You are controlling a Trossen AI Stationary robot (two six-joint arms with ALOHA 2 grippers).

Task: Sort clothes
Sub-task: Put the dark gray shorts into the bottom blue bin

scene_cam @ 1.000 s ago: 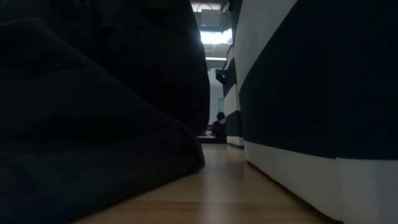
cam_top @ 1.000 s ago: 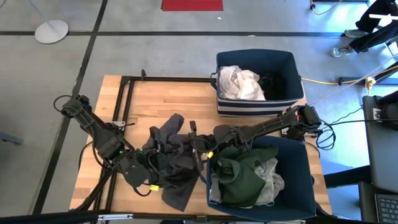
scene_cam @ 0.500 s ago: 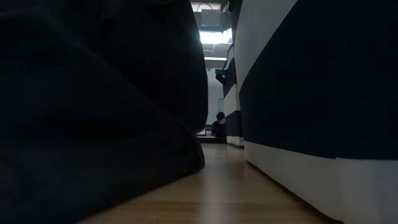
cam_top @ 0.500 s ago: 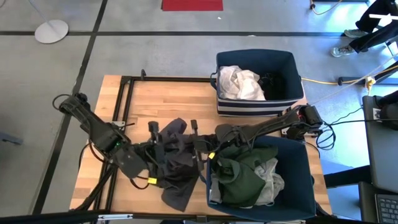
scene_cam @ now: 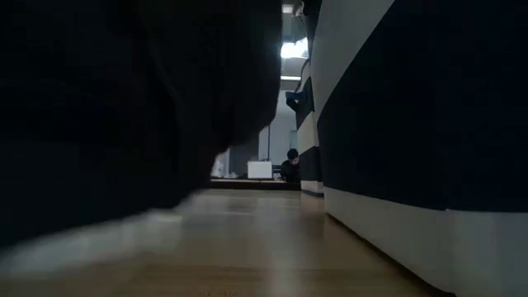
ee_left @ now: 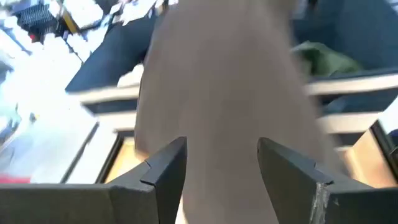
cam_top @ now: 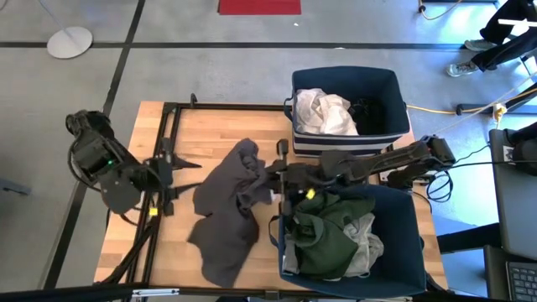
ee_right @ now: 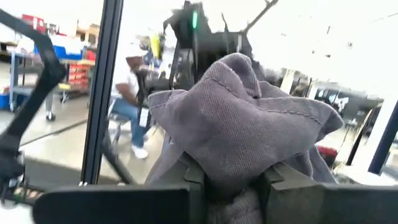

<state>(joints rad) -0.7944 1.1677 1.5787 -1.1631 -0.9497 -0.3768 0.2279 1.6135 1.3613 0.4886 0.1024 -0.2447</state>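
Right gripper fingers pinch the charcoal garment (lifted); left gripper fingers open, empty.

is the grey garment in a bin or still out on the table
Out. The grey garment hangs over the table, pinched in the right gripper, beside the near bin.

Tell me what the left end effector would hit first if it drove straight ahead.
Probably the charcoal grey garment: it hangs right ahead of the open left end effector, lifted by the right end effector. Depth is uncertain.
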